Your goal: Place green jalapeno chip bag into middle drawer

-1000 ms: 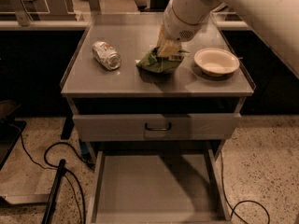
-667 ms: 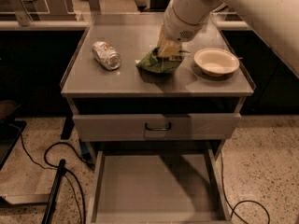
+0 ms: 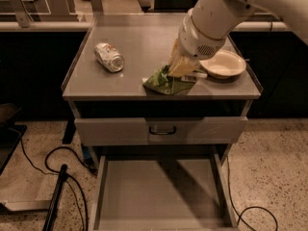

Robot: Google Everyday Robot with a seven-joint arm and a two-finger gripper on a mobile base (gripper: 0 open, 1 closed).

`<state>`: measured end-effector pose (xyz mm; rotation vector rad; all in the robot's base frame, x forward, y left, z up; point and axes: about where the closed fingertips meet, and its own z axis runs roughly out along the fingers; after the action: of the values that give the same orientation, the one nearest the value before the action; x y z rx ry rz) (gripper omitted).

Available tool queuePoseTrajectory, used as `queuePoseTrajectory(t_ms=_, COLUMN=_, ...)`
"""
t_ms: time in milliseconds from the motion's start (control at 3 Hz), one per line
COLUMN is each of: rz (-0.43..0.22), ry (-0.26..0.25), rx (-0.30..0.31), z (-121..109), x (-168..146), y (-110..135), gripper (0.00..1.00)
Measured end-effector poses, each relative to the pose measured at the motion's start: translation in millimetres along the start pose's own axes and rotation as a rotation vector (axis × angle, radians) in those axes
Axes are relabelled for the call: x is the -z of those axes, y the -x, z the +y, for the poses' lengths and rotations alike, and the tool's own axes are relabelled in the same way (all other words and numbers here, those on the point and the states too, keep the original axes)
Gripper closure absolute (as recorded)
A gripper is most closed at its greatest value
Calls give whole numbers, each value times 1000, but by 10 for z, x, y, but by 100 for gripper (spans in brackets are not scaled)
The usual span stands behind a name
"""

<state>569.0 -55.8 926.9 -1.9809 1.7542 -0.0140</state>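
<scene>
The green jalapeno chip bag [image 3: 165, 82] is at the front edge of the cabinet top [image 3: 139, 42], a little right of centre. My gripper [image 3: 182, 70] reaches down from the white arm [image 3: 211, 18] and is shut on the bag's upper right part, which its tan fingers [image 3: 179, 61] cover. The middle drawer [image 3: 159, 196] is pulled open below, toward the camera. Its bare grey floor is in view with nothing in it.
A crushed silver can [image 3: 109, 57] lies on the left of the cabinet top. A white bowl [image 3: 223, 64] stands right of the gripper, close to it. A closed drawer front with a dark loop handle [image 3: 162, 129] sits above the open drawer. Cables [image 3: 53, 162] lie on the floor.
The gripper and the chip bag have moved toward the front edge of the cabinet top. The can, bowl and drawers have not moved.
</scene>
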Motion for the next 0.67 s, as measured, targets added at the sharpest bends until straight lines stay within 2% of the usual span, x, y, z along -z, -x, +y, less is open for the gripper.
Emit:
queuePoseTrajectory(t_ms=333, rz=-6, ry=23, rx=-32, z=339, x=233, y=72, gripper=100)
queuePoseTrajectory(t_ms=667, rz=-16, ry=23, rx=-101, z=726, x=430, y=65, gripper=100)
